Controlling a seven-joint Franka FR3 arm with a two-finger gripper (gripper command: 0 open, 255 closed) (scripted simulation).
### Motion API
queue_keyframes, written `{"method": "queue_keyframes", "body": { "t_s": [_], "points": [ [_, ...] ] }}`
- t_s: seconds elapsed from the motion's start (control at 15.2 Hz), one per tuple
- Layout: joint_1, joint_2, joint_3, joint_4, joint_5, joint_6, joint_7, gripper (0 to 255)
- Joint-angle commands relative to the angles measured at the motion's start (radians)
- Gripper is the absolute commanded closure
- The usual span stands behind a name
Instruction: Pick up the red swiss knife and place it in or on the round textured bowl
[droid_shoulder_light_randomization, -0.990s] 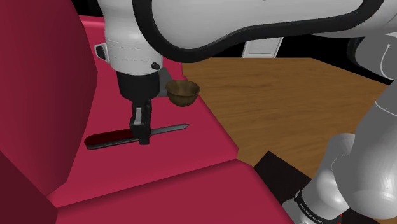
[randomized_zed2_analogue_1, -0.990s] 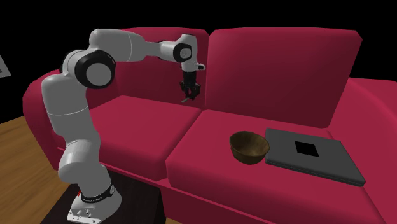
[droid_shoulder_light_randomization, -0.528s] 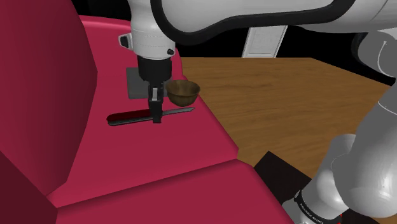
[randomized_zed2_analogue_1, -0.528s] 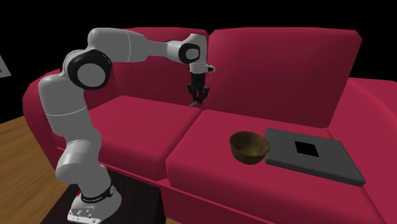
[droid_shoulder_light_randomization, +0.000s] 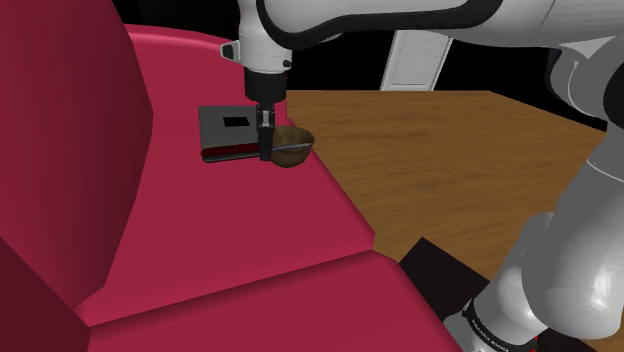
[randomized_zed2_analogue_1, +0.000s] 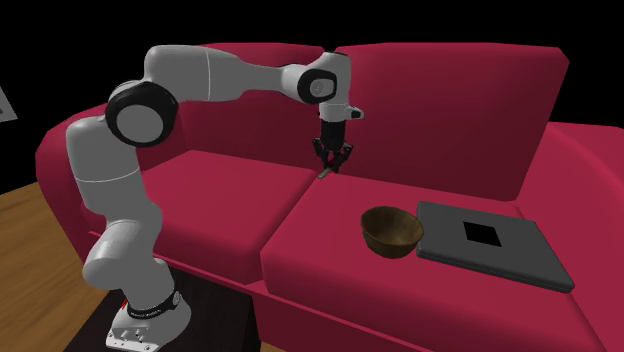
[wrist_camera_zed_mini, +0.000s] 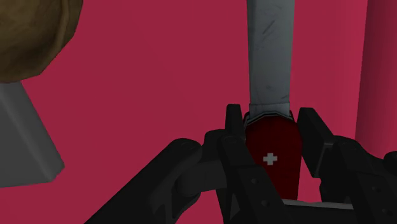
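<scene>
The jaws have carried the red swiss knife (wrist_camera_zed_mini: 270, 153) along the sofa (randomized_zed2_analogue_1: 200, 205), nearer the brown bowl (randomized_zed2_analogue_1: 392, 231).

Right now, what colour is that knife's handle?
The swiss knife handle is red with a white cross; wrist view shows it best.

The bowl (randomized_zed2_analogue_1: 392, 230) sits on the sofa (randomized_zed2_analogue_1: 220, 200), on the seat cushion at the second exterior view's right. A flat slab (randomized_zed2_analogue_1: 495, 243) lies just right of it, perhaps touching. The knife (wrist_camera_zed_mini: 270, 149) hangs clasped in the gripper (randomized_zed2_analogue_1: 330, 160) above the cushions' seam, left of the bowl and nearer the backrest. The stand (randomized_zed2_analogue_1: 215, 305) stands on the floor (randomized_zed2_analogue_1: 30, 230) before the left cushion.
</scene>
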Motion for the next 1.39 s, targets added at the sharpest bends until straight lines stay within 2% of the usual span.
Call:
{"method": "queue_keyframes", "body": {
  "t_s": [0.0,0.59,0.86,1.12,1.32],
  "points": [
    [-0.023,0.017,-0.019,0.021,-0.003,-0.004,-0.043,255],
    [-0.119,0.148,-0.095,0.201,-0.02,-0.055,-0.219,255],
    [-0.159,0.236,-0.123,0.33,-0.027,-0.096,-0.291,255],
    [-0.196,0.352,-0.147,0.506,-0.034,-0.157,-0.359,255],
    [-0.199,0.343,-0.146,0.465,-0.033,-0.125,-0.36,255]
  ]
}}
